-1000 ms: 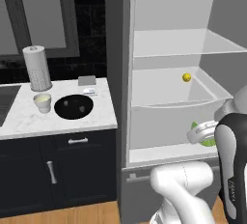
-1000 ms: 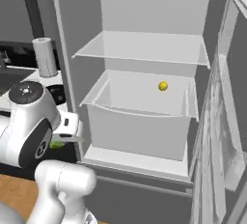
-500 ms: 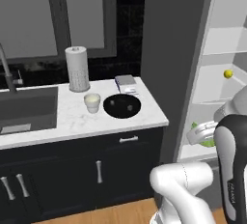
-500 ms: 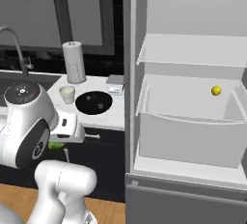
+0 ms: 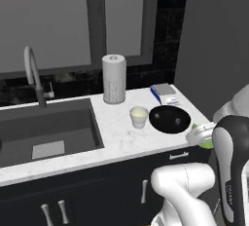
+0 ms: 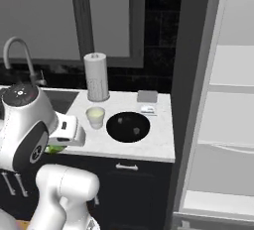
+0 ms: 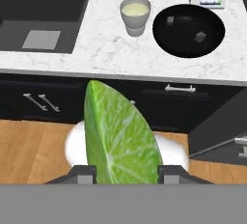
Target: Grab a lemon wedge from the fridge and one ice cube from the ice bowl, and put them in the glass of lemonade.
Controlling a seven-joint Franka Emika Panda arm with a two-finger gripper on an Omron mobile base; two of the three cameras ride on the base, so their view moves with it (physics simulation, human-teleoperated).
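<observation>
In the hand view, the hand (image 7: 125, 172) grips the lemon wedge (image 7: 120, 136) between its 2 fingertips at bottom centre, above the wood floor. On the white counter (image 7: 91, 44) at the top, the glass of lemonade (image 7: 135, 14) stands just left of the ice bowl (image 7: 189, 30), which holds 2 ice cubes. In the right base view, the open fridge (image 6: 223, 125) fills the right side.

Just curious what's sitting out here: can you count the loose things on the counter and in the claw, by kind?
Cups: 1, off-white
Bowls: 1, black
Ice cubes: 2, in the bowl
Lemon wedges: 1, in the claw
Paper towel rolls: 1
Small devices: 1, behind the bowl
Total: 7
</observation>
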